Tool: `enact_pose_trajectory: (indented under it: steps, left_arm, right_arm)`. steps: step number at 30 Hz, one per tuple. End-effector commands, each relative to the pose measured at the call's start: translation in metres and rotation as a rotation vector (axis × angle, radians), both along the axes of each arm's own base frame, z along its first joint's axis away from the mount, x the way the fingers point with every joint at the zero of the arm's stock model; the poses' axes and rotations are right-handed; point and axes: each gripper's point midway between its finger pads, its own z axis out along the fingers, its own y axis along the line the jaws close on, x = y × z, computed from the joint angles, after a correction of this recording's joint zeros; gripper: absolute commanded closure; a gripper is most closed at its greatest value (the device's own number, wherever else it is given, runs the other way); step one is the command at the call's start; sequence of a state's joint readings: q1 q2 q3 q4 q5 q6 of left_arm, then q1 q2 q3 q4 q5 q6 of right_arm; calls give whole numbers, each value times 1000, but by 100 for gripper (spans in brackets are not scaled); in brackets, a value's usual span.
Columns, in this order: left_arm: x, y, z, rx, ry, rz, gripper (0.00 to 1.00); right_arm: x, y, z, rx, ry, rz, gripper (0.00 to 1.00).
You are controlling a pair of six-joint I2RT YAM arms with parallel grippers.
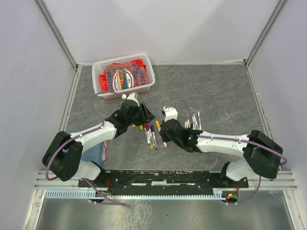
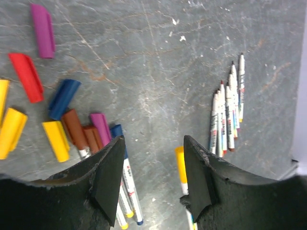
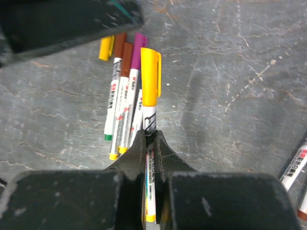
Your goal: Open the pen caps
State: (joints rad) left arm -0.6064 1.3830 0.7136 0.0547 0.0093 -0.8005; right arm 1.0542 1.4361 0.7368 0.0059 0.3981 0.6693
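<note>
R gripper [image 3: 149, 138] pinches marker barrel [image 3: 149, 117]; yellow cap [image 3: 150, 76] juts straight ahead, twd L gripper [image 2: 153, 172]. L jaws wide, empty, nearest the cap.

2 white arms [image 1: 96, 134], black joints [image 1: 62, 160], purple cables [image 1: 93, 104].

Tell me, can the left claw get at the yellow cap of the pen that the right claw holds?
Probably yes. The left claw is open and close by, and the yellow cap sticks out bare beyond the right claw, which pinches only the pen's barrel. Nothing seems to lie between them.
</note>
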Motion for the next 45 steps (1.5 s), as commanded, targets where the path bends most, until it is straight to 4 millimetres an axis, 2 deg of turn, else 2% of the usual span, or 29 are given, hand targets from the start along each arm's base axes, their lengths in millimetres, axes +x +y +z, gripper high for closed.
enact_pose_trajectory:
  steps: [1,7,17,23,28,45]
  left_arm:
    - [1,-27,22,-184,19,-25,41]
    - [-1,-33,25,-231,48,-26,42]
    - [-8,-37,18,-262,87,-34,51]
    - [-11,-38,24,-278,77,-41,62]
    - [-14,-39,27,-295,70,-48,78]
    - [-21,-49,28,-315,85,-77,75]
  right_arm:
    - [-1,22,30,95,-60,87,99]
    - [-1,30,43,131,-91,127,99]
    - [-1,36,59,169,-122,155,99]
    - [0,36,57,172,-125,153,99]
    - [3,35,58,178,-126,145,99]
    - [14,27,57,203,-114,120,99]
